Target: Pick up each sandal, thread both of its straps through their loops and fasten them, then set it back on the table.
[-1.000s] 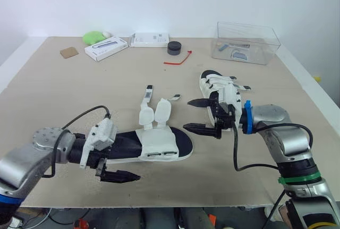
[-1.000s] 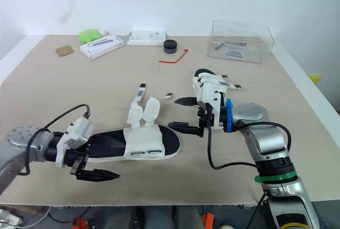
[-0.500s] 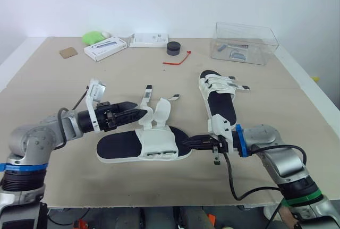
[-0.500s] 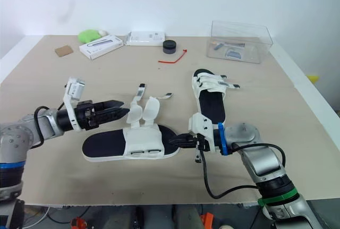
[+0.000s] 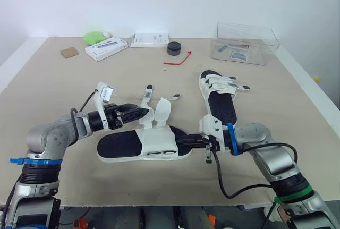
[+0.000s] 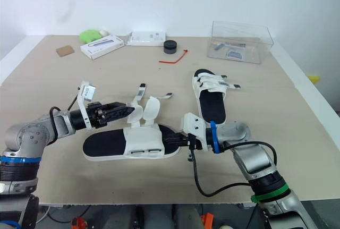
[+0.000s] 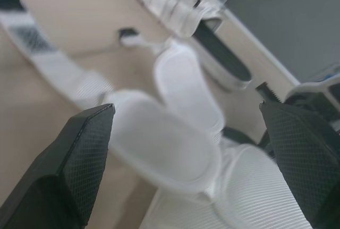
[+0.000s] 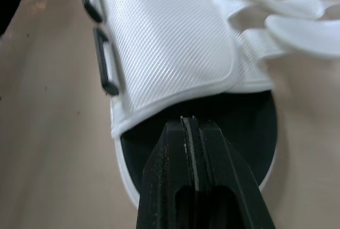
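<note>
Sandal (image 5: 123,146), straps (image 5: 155,113) loose; right end effector (image 5: 179,142) closed at its toe.

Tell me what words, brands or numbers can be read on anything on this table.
No text is readable.
The white box: dark marking, too small to read.
The second white box: faint marks, too small to read.
The sandal strap: grey patch, no letters made out.

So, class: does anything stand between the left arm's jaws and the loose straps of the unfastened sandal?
Nothing visible does. The left jaws stand open, close up to the loose straps. The right jaws, shut, are at the unfastened sandal's toe, off that path.
</note>
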Robot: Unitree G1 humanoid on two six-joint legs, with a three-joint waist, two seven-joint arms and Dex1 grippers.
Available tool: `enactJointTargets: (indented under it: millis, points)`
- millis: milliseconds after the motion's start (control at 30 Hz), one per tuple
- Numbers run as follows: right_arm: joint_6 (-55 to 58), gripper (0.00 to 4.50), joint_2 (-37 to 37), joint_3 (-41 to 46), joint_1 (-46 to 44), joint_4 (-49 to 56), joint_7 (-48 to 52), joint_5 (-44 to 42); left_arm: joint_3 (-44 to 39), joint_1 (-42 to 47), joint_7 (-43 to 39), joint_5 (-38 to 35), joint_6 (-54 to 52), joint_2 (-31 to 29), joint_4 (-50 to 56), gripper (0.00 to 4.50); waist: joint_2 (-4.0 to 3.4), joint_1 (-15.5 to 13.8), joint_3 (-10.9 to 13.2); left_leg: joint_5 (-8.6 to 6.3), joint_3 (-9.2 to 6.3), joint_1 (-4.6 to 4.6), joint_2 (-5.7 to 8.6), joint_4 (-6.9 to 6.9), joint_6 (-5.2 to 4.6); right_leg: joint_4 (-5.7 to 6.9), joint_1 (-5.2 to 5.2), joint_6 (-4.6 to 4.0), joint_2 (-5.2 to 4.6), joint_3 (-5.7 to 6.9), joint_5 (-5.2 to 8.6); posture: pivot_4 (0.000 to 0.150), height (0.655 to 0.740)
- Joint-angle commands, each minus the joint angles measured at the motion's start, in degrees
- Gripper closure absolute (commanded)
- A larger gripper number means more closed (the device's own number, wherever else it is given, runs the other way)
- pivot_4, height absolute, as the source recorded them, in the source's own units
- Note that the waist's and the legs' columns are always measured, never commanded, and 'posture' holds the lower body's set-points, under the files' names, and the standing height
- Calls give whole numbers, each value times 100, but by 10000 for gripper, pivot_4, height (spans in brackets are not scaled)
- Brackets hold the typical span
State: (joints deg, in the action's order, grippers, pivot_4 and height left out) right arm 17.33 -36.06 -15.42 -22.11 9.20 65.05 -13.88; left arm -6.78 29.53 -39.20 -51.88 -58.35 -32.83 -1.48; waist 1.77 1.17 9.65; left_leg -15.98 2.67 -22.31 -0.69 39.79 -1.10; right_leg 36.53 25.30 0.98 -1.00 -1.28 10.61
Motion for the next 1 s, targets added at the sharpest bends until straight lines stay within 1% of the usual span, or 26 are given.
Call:
enactJointTargets:
  millis: [33, 100, 233, 300, 400, 567, 833, 1000]
  points:
    - [-151, 44702, 23, 16, -70, 36, -2, 53, -407, 344, 62, -440, -679, 46, -381, 0, 0, 1, 0, 0, 0, 0, 0, 0, 0, 0, 0, 0, 0, 0, 0, 1500, 7400]
    - [-205, 44702, 56, -4, -123, 1, -8, 90, -589, 475, 132, -572, -926, 104, -635, 0, 0, 3, 0, 1, -1, 0, 0, 1, -1, 4, 0, 1, 0, 1, 0, 1500, 7400]
    - [-292, 44702, 90, -43, -163, -34, 2, 161, -804, 729, 378, -546, -1288, 190, -1175, 0, 1, 2, 0, 1, -6, 0, 2, 1, 0, 8, 0, 0, 1, 1, 0, 1500, 7400]
    - [-288, 44702, 85, -28, -147, 2, 11, 162, -891, 907, 403, -623, -1618, 271, -1532, 0, 1, 1, 0, 2, -9, 0, 3, 1, 2, 9, 0, 0, 1, 1, 0, 1500, 7400]
    - [-264, 44702, 87, -6, -136, 28, 13, 151, -886, 1065, 372, -561, -1801, 365, -1789, 0, 2, 1, 0, 3, -13, -1, 7, 3, 4, 13, 0, 0, -3, 3, 1, 1500, 7400]
    - [-234, 44702, 83, 8, -116, 87, 8, 124, -813, 1342, 261, -306, -1723, 493, -2266, 0, 2, 1, -1, 6, -15, -1, 9, 4, 8, 18, -1, 0, -5, 4, 0, 1500, 7400]
    - [-293, 44702, 84, 22, -149, 61, -33, 174, -787, 2015, -92, 214, -1350, 664, -3595, 0, 3, 1, 0, 16, -26, 0, 13, 4, 19, 29, 0, -4, -5, 13, 2, 1500, 7400]
    - [-298, 44702, 72, 30, -123, 108, -56, 186, -653, 2393, -507, 628, -1038, 728, -4452, 0, 3, 6, 0, 17, -28, 0, 14, 4, 19, 35, 1, -6, -4, 14, 4, 1500, 7400]
